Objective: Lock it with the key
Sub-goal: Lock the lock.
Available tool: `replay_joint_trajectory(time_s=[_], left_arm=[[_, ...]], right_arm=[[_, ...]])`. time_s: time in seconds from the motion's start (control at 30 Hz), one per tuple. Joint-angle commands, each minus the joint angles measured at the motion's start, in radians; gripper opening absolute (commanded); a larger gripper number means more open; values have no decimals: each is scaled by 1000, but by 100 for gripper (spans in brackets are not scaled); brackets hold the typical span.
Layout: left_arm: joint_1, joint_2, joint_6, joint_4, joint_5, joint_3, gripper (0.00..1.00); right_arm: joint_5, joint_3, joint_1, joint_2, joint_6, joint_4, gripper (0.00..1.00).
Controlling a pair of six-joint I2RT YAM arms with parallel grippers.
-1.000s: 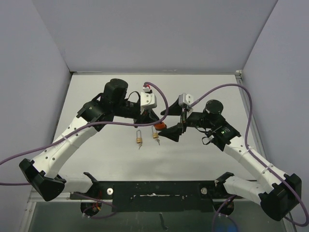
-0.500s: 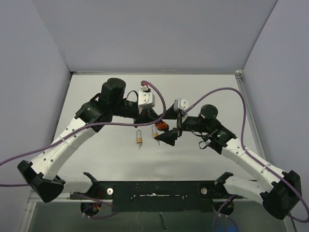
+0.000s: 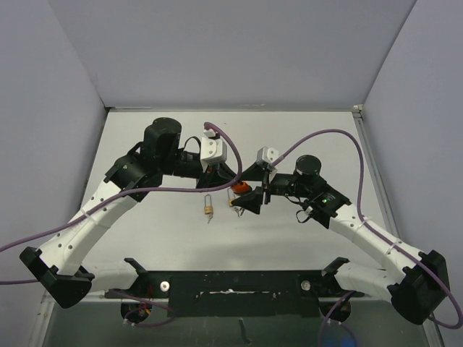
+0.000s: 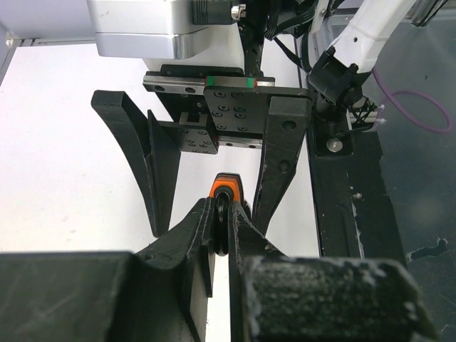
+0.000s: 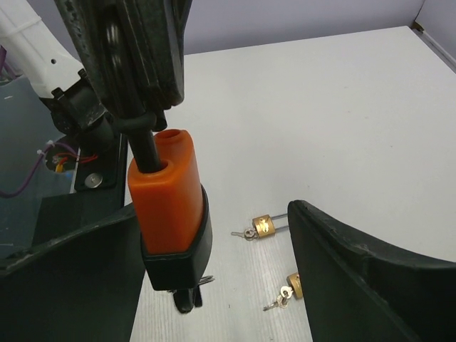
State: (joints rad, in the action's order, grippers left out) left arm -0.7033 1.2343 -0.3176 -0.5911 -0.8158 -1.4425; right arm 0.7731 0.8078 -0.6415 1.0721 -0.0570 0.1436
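Note:
An orange padlock (image 5: pixel 164 189) with a black base hangs upright in the air. My left gripper (image 4: pixel 223 206) is shut on its black shackle (image 5: pixel 142 146) from above. A black-headed key (image 5: pixel 187 298) sticks out of the lock's underside. My right gripper (image 5: pixel 239 249) is open, its jaws wide apart on either side of the lock body, and the lock sits close against the left-hand finger (image 5: pixel 71 271). In the top view the orange padlock (image 3: pixel 239 189) hangs between the left gripper (image 3: pixel 221 176) and the right gripper (image 3: pixel 253 195) over the table's middle.
Two small brass padlocks with keys lie on the white table below: one (image 5: pixel 263 226) (image 3: pixel 208 210) and another (image 5: pixel 292 285) (image 3: pixel 233 204), the second partly hidden by my right finger (image 5: pixel 370 278). Purple cables loop over both arms. A black frame (image 3: pixel 239 282) runs along the near edge.
My left gripper has risen a little with the lock. My right gripper has moved in until its open jaws straddle the orange padlock.

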Motion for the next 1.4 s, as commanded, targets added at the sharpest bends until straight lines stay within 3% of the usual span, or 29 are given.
replay_joint_trajectory(time_s=[0.0, 0.47, 0.87, 1.0, 1.2, 1.37], left_arm=[[-1, -32, -10, 32, 6, -33, 0], [-1, -20, -3, 35, 17, -25, 0], [-1, -22, 8, 56, 13, -8, 0], [-1, -24, 10, 63, 9, -9, 0], [-1, -26, 15, 78, 12, -2, 0], [-1, -34, 21, 88, 25, 0, 0]], right_arm=[[-3, 54, -3, -9, 8, 16, 74], [44, 61, -10, -12, -38, 59, 57], [60, 67, -28, 15, -67, 121, 54], [64, 70, -32, 29, -67, 123, 40], [62, 71, -37, 36, -61, 111, 0], [50, 62, -40, 20, -24, 75, 0]])
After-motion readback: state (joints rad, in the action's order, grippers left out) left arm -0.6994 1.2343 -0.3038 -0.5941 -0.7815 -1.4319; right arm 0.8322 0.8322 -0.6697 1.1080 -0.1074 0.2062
